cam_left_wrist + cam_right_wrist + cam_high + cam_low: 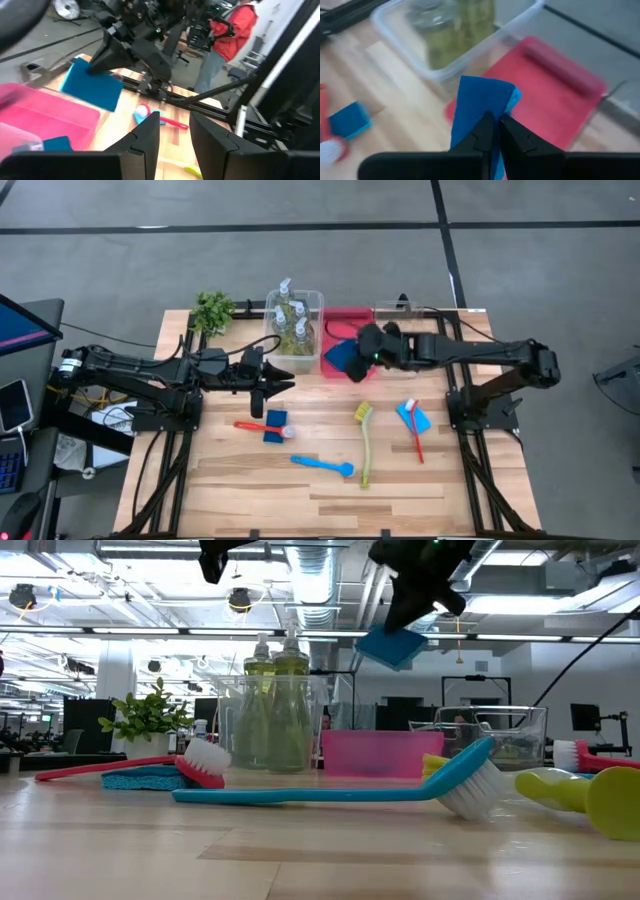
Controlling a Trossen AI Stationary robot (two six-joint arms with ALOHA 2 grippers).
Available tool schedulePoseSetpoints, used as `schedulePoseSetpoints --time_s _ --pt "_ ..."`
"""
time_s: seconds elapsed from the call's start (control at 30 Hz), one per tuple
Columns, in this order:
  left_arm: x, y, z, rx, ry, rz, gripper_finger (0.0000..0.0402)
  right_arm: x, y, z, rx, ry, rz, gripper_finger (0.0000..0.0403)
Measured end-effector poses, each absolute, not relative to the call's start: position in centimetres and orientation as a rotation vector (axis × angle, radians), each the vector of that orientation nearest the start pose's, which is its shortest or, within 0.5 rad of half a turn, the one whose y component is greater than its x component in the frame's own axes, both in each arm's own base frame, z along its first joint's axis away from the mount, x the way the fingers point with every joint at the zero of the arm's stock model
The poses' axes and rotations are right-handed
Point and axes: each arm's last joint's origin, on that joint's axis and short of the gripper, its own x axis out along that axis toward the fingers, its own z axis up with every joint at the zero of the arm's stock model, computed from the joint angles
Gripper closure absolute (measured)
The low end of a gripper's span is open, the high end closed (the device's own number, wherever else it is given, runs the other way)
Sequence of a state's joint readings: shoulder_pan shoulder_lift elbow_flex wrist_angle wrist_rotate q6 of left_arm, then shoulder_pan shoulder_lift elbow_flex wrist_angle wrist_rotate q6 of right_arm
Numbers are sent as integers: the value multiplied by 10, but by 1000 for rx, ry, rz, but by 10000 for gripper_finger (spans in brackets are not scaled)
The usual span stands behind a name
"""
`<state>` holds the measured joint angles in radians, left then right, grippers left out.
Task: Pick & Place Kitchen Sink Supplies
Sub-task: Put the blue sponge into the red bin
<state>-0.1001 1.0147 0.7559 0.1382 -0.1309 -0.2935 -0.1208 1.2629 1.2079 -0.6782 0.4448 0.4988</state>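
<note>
Right gripper [495, 131]: fingers clamped on a blue sponge [481, 102], held in the air above the red tray [347, 332].
Left gripper [283, 387]: over the table beside the bottle tub [312, 330], fingers slightly apart, holding nothing.
Soap bottles [290, 320]: standing in the tub.
Tray: one sponge [338, 356] inside.
Table [240, 475]: red brush [262, 427] touching a sponge [275, 424]; blue brush [324, 466]; green brush [364, 442]; red brush [414, 429] lying over a sponge [421, 420].

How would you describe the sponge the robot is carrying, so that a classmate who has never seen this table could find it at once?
Start at the red tray along the table's far edge, between two clear tubs. Just above it, the right gripper pinches a flat blue sponge. Unlike the other blue sponges, which lie on the wood or in the tray, this one hangs in the air.
</note>
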Motion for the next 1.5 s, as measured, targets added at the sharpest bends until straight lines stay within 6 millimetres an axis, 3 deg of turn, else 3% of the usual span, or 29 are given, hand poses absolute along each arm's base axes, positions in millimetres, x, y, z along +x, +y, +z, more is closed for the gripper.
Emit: schedulePoseSetpoints --time_s 0.4,0.73,1.07,1.3,1.5 --pt "228 -16 311 -274 96 163 294 252 -108 327 254 685 -688 386" --pt "228 -16 312 -297 90 163 294 268 -150 300 190 753 -606 384" --pt "227 -19 312 -297 93 150 294 276 -169 275 80 883 -559 326" --pt "228 -19 311 -297 96 150 294 273 -173 279 39 865 -554 285" --pt "233 -19 306 -296 121 155 294 273 -177 281 40 832 -570 273"
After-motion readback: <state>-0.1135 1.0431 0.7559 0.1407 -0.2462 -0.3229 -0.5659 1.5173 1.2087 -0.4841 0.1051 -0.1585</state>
